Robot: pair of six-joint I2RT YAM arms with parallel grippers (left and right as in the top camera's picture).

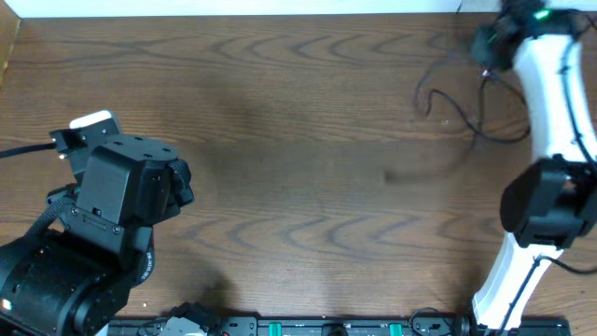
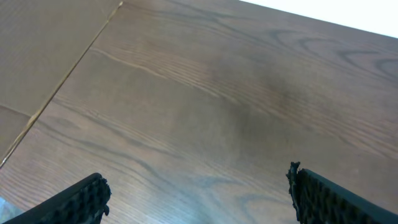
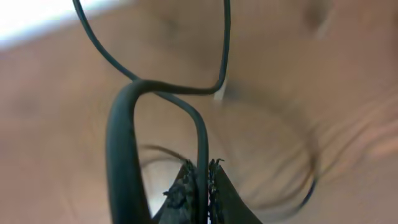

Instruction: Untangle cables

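So the right gripper (image 3: 208, 182) is clamped shut on one black strand of the cables (image 1: 459, 110), which hang bunched in the air over the far right corner of the table (image 1: 280, 140), close to its back edge. The left gripper (image 2: 199, 194) is wide open over bare wood, holding nothing, well away from the bunch.

What worries me: in the right wrist view the pinched strand runs up into a loop that crosses another strand just above the fingers. If it pulls from here, I think that crossing cinches tight instead of opening. Nothing pins the rest down either, so the whole bunch probably swings along as one lump, maybe past the back edge. The cord is also thin and caught right at the fingertips, so it could slip out under tension.
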